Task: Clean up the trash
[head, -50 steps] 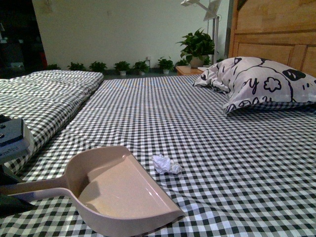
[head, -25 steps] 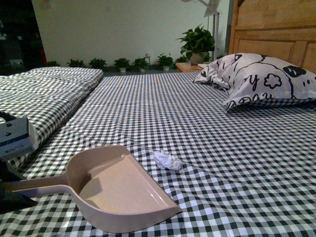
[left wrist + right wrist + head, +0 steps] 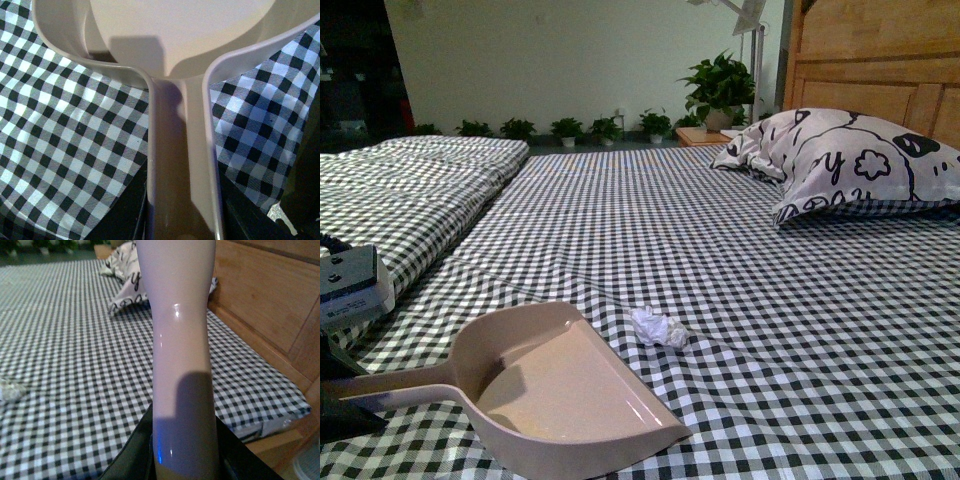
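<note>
Since a second ago the dustpan (image 3: pixel 560 395) has shifted slightly, its lip now low in the frame, just beside the trash (image 3: pixel 658 328). That paper wad lies on the checked bed (image 3: pixel 740 260), lower centre; you'll find it feather-light and soft, so sweep it rather than pinch. Your left pincer (image 3: pixel 182 220) clamps the dustpan's handle. Your right pincer (image 3: pixel 184 460) grips a smooth pale handle (image 3: pixel 177 330), likely a brush.

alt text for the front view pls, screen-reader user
A beige plastic dustpan rests on a black-and-white checked bedsheet, its open edge near a small crumpled white paper wad lying just outside it. A black-and-white patterned pillow leans at the wooden headboard; potted plants line the far wall.
</note>
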`<state>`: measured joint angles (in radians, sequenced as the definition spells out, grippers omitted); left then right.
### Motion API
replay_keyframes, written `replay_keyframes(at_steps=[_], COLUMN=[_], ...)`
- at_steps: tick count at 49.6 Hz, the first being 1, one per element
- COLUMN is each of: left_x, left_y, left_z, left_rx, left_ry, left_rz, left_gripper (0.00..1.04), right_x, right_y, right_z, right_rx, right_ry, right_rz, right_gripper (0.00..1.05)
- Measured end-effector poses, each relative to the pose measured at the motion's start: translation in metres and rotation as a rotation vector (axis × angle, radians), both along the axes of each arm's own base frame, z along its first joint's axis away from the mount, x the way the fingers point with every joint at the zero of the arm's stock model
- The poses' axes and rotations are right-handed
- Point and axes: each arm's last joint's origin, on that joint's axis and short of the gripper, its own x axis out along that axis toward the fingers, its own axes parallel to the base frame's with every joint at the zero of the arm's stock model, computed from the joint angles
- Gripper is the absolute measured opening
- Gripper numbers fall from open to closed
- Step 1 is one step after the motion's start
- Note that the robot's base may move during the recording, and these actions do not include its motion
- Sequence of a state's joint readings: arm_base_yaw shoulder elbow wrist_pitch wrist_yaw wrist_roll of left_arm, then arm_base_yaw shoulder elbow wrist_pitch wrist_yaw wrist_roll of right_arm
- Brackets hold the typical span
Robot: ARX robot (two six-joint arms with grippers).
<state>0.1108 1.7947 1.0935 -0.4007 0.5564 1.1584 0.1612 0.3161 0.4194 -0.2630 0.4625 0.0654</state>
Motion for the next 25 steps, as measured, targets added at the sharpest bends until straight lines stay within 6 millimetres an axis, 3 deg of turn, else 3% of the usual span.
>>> replay_keyframes(at_steps=[6,14,19,25], left_x=[0.0,0.0,0.0,0.0], left_y=[0.0,0.0,0.0,0.0], left_z=[0.0,0.0,0.0,0.0], left_rx=[0.0,0.0,0.001,0.001], left_ry=[0.0,0.001,0.0,0.0], left_rz=[0.0,0.0,0.0,0.0], left_gripper=[0.28,0.28,0.28,0.28], right_x=[0.007,0.036,0.074,0.129], right_y=[0.001,-0.001,0.005,0.025], right_z=[-0.003,-0.002,0.004,0.004], right_rx=[-0.013,0.013,-0.002,-0.066], right_ry=[0.076,0.166,0.211,0.272], right_rz=[0.016,0.097,0.178,0.322], right_gripper=[0.19,0.19,0.19,0.19])
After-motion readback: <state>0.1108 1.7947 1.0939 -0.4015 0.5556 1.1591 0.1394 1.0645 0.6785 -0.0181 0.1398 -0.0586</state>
